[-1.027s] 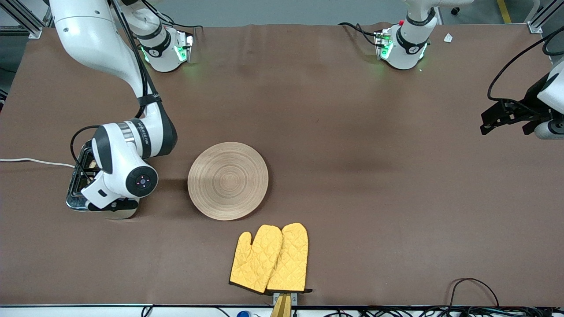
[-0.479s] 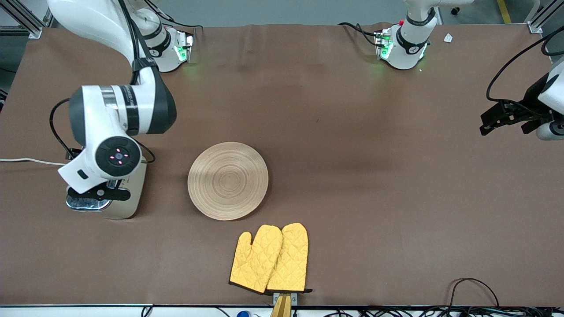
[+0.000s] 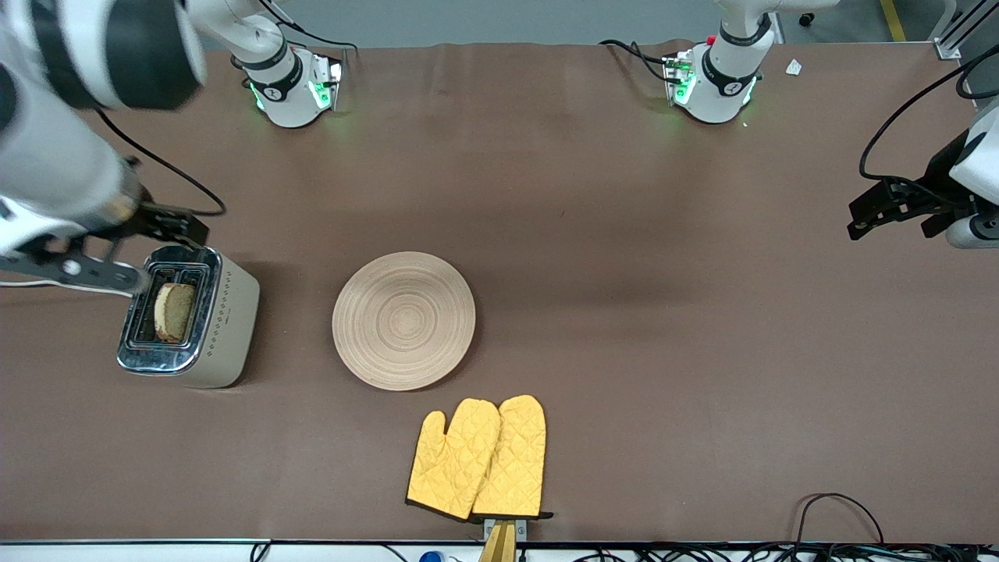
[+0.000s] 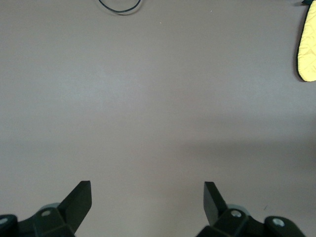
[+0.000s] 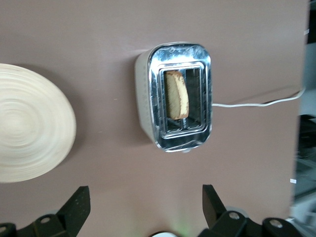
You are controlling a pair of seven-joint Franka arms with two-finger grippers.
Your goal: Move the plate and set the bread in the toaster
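One slice of brown speckled bread (image 3: pixel 175 311) stands upright in a slot of the cream two-slot toaster with a shiny chrome top (image 3: pixel 186 318), which sits on the brown desk (image 3: pixel 624 351) toward the right arm's end. Beside it lies the round light wooden plate with ring grooves (image 3: pixel 403 320), bare. Nearer the front camera lie two yellow quilted oven mitts (image 3: pixel 478 459). Above the toaster, the right gripper (image 5: pixel 145 205) has its jaws spread wide and empty. Waiting over bare desk at its own end, the left gripper (image 4: pixel 147 200) has its jaws open too.
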